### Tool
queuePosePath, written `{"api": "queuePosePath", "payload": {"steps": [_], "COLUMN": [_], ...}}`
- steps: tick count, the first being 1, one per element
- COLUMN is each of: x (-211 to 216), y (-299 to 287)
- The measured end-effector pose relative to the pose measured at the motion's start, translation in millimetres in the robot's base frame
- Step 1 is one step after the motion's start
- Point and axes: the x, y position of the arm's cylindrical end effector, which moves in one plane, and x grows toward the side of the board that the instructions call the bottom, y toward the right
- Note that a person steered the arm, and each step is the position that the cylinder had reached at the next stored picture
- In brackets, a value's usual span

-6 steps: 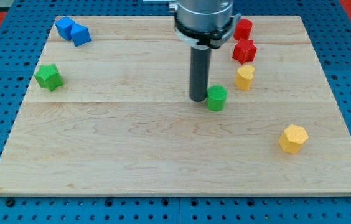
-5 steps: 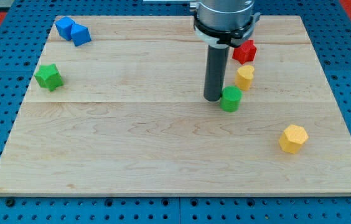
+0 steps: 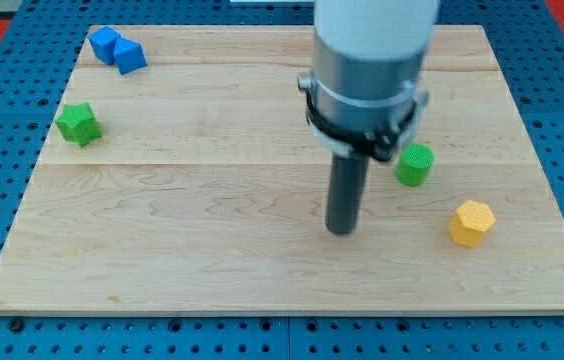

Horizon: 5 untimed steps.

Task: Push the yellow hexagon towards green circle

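The yellow hexagon (image 3: 472, 222) lies on the wooden board at the view's lower right. The green circle (image 3: 414, 164) stands just up and to the left of it, a short gap between them. My tip (image 3: 341, 229) rests on the board to the left of both, about level with the hexagon and well apart from it. The arm's grey body hides the board behind it, above the green circle.
A green star block (image 3: 78, 123) lies at the view's left. Two blue blocks (image 3: 117, 49) sit together at the top left corner. The board's right edge (image 3: 552, 180) runs close beside the yellow hexagon.
The green circle has moved right and a little down, toward the yellow hexagon. My tip has left it and moved down the view. The red and yellow blocks at the top right are now hidden.
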Motion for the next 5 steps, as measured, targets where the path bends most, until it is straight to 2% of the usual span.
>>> {"api": "queuePosePath", "payload": {"steps": [2, 3, 5], "x": [29.2, 26.7, -1.7], "y": [108.9, 157.0, 144.6]}}
